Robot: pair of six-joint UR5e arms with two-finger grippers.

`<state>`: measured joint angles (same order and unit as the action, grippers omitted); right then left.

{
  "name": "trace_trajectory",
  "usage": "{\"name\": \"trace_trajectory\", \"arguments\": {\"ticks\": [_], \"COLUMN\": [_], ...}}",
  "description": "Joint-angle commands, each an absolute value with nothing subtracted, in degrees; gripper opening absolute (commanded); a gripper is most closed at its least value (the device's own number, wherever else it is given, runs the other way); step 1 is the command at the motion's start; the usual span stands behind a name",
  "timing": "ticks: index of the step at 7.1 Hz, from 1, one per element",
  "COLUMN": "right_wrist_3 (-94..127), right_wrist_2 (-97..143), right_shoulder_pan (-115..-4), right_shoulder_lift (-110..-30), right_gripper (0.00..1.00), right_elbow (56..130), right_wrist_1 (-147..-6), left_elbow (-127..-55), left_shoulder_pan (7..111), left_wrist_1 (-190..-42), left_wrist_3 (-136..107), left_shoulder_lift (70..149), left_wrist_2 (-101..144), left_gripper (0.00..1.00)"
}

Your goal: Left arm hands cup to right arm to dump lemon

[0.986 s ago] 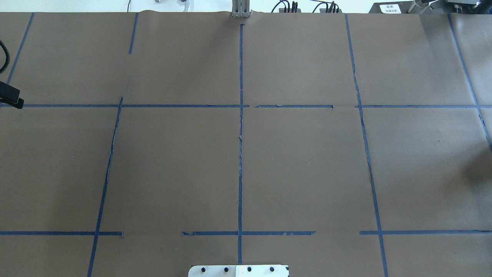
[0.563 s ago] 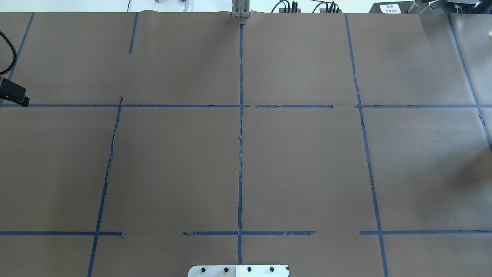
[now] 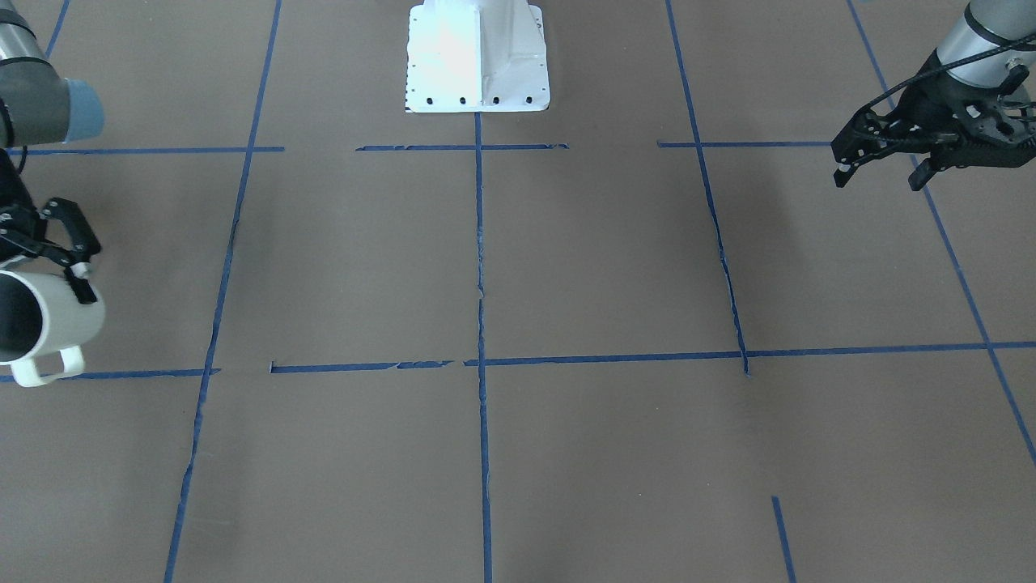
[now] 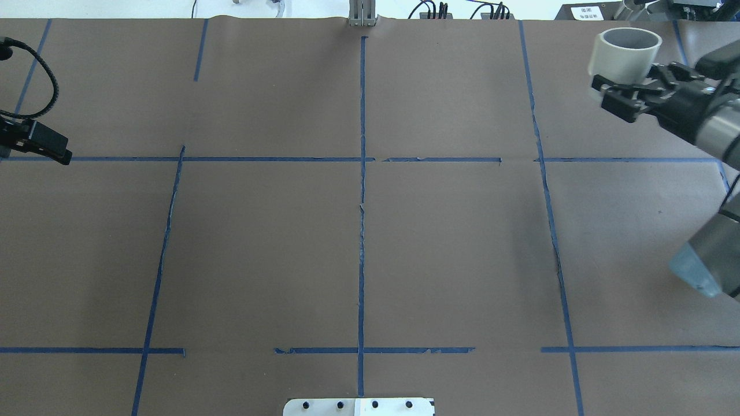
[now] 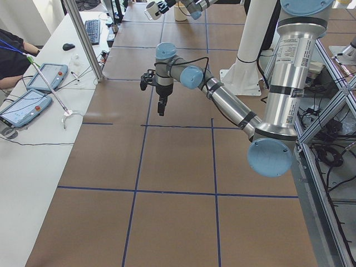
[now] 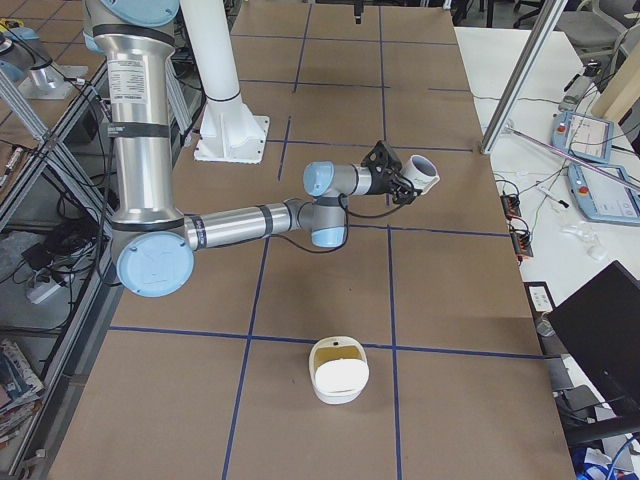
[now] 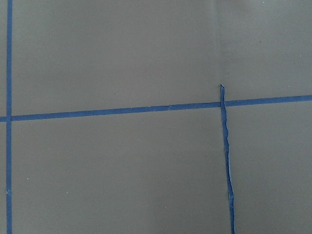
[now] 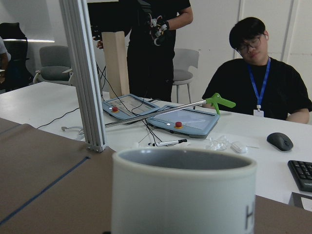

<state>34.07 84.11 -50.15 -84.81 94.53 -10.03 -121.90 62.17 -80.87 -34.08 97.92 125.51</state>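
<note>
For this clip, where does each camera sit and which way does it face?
Front-facing: across the brown-papered table, facing the robot's white base; left tool, right tool.
Overhead: behind the robot, facing forward; right tool clamps the white grey-lined mug.
Left side: table's end; left arm near.
Right side: opposite end; right arm near.
Left wrist: straight down on the table; no body.
Right wrist: over the mug toward a seated operator.
Overhead and right wrist share the mug.

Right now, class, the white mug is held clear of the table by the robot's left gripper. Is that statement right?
No. The cup is held clear of the table by the right gripper, not the left. The overhead exterior view shows it gripped by the arm entering from the right; the left gripper is open and empty.
</note>
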Motion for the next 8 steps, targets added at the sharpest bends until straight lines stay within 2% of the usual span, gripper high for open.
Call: {"name": "trace_trajectory", "arguments": {"ticks": [1, 2, 3, 4, 6, 8], "right_wrist_3": [19.6, 19.1, 19.1, 19.2, 19.2, 19.2], "right_wrist_2": [72.0, 66.4, 60.4, 51.9, 47.7, 44.9], "right_shoulder_pan": [-38.2, -33.8, -29.1, -24.0, -20.7, -19.5], "right_shoulder_lift": [-72.9, -65.9, -59.7, -56.3, -54.4, -51.0], "right_gripper": [0.13, 0.15, 0.17, 0.17, 0.2, 0.25], "right_elbow": [93.9, 91.9, 86.2, 82.9, 81.9, 76.2], "right_wrist_1": [-18.7, -22.3, -21.6, -19.6, -19.3, -19.8], "left_elbow": [-118.2, -116.7, -113.7, -110.9, -108.6, -108.6], "left_shoulder_pan": [61.6, 61.6, 61.5, 59.9, 55.5, 52.6], "left_wrist_1": [-80.3, -80.3, -80.4, -80.7, -81.2, -81.3], "left_wrist_3": [-34.7, -38.8, -42.0, -46.0, -52.5, -64.2], "left_shoulder_lift": [102.5, 105.8, 109.8, 114.5, 121.4, 126.1], "left_wrist_2": [129.0, 129.0, 129.1, 129.0, 129.0, 128.8], "left_gripper": [1.0, 1.0, 1.0, 1.0, 1.0, 1.0]}}
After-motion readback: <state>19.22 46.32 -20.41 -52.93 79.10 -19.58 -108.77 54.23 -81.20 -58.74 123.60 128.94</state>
